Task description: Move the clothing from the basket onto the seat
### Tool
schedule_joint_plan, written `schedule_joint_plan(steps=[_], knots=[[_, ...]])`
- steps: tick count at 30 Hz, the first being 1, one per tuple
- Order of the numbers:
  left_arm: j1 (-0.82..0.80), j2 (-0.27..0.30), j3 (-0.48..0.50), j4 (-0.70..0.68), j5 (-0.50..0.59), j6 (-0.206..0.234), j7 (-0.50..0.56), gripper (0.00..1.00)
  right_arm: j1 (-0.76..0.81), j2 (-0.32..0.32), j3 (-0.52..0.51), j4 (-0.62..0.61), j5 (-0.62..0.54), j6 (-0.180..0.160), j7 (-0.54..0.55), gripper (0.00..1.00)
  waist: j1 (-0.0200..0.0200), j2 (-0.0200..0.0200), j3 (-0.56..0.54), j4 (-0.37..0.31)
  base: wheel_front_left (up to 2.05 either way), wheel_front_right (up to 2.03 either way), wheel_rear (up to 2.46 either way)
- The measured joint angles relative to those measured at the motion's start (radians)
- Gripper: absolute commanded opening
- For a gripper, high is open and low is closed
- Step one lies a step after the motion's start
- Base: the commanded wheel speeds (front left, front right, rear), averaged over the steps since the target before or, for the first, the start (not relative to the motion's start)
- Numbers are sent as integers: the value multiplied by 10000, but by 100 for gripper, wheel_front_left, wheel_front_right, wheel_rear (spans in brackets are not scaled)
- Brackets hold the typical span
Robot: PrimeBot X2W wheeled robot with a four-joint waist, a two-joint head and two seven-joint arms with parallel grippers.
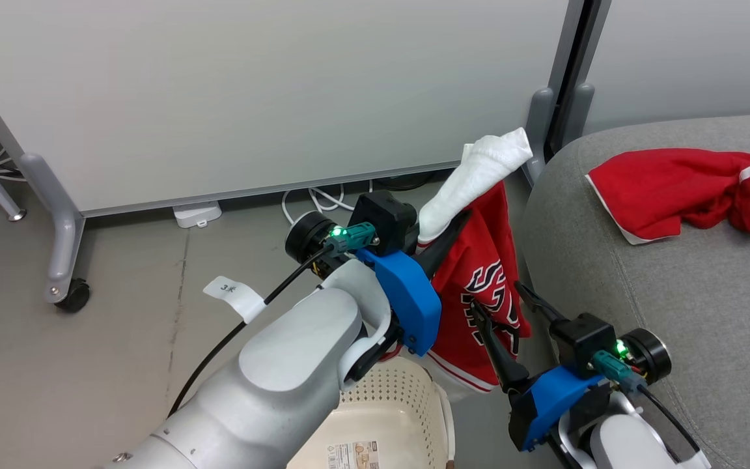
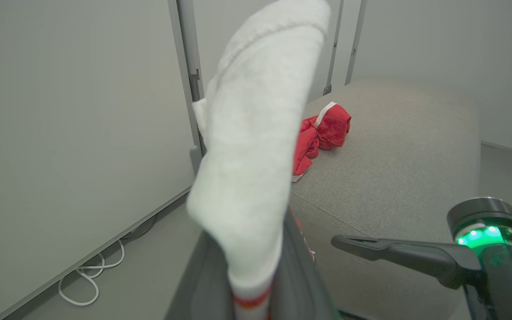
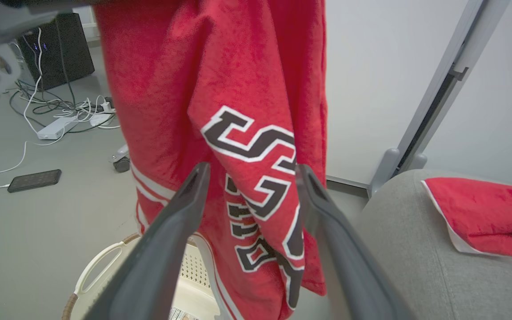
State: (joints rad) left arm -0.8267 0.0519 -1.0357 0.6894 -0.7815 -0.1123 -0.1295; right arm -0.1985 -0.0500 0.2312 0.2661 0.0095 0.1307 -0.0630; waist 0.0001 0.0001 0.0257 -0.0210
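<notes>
Above the basket (image 1: 381,397), the lettered red garment (image 1: 486,260) hangs just beside the seat (image 1: 707,306).
Nearest me, my right tool (image 3: 252,171) is spread, a finger either side of the hanging cloth. My left tool (image 1: 454,225) pinches the garment's white top and holds it up. Further off, the plain red garment (image 1: 674,189) with white edging lies crumpled on the grey seat.

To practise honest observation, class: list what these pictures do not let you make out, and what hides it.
Head view: basket interior, covered by the left forearm.
Left wrist view: left claw tips, behind blurred white fabric.
Head view: plain red garment, cut off at the right edge.
</notes>
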Motion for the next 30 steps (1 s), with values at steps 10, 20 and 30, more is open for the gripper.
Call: schedule_joint_plan(steps=[10,20,30], knots=[[-22,-4,-134,-128,-23,58,2,0,-1769,-19,280,2357,178,0,-253,100,0,0,167,88,0,0,0],[-76,-8,-290,-226,-98,56,19,0,-3070,-17,560,4498,780,-2,-882,100,0,0,177,229,0,0,0],[-79,4,-332,-148,-182,90,-12,0,-3561,-6,1170,5578,1672,-2,-1505,0,0,0,74,185,0,0,0]])
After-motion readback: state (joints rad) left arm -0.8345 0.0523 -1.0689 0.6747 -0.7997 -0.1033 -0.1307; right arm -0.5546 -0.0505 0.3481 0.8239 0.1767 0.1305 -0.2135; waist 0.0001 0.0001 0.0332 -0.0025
